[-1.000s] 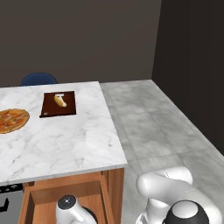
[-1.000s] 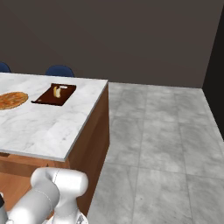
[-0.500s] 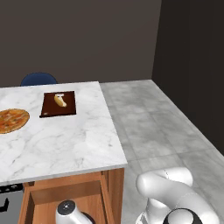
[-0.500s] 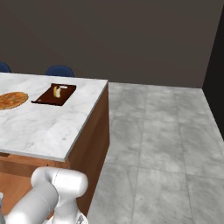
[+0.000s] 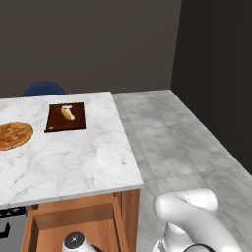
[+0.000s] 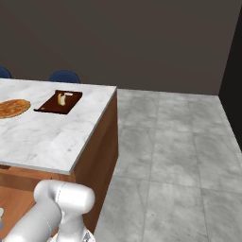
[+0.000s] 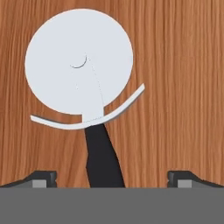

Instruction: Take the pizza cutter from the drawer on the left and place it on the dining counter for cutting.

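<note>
The pizza cutter (image 7: 81,65) lies flat on the wooden floor of the drawer (image 7: 183,87), its round pale wheel toward the top of the hand view and its black stick handle (image 7: 103,157) running down between my fingers. My gripper (image 7: 111,177) is open just above it, one fingertip (image 7: 41,178) on each side of the handle, well apart from it. In the left base view the drawer (image 5: 118,221) stands pulled out under the dining counter (image 5: 64,157), and my arm reaches down into it. The white marble dining counter (image 6: 42,137) also appears from the right.
A dark cutting board (image 5: 66,116) with a pale bread piece lies at the counter's far end, a pizza (image 5: 14,135) to its left. A blue chair (image 5: 43,89) stands behind the counter. Grey tiled floor (image 5: 182,142) stretches to the right.
The arm's elbow has sunk slightly lower in the left base view. The counter, board and pizza have not moved.
</note>
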